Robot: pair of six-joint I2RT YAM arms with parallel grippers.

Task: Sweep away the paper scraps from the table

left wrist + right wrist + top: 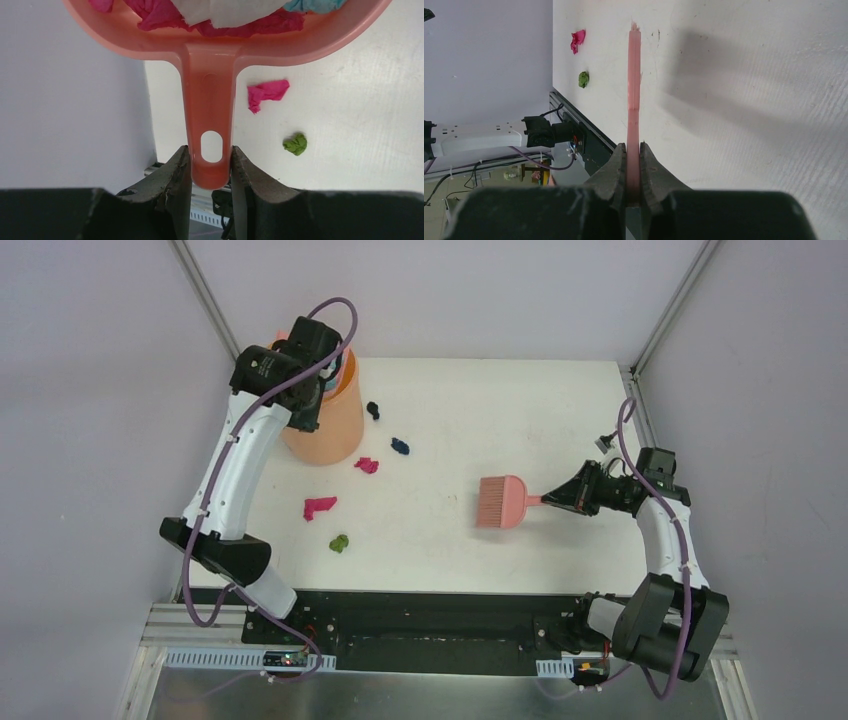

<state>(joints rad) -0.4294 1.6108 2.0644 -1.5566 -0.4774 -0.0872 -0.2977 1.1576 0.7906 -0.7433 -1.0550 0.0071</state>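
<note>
My left gripper is shut on the handle of the pink dustpan, held at the table's far left. The pan holds magenta, white and teal paper scraps. My right gripper is shut on the handle of the pink hand brush, whose head sits right of centre. Loose scraps lie on the white table: black, dark blue, two magenta and olive green. The magenta and green scraps show in the left wrist view.
The table's black and aluminium frame runs along the near edge by the arm bases. Pale walls close in the left, far and right sides. My white left arm and cables sit beyond the table edge in the right wrist view.
</note>
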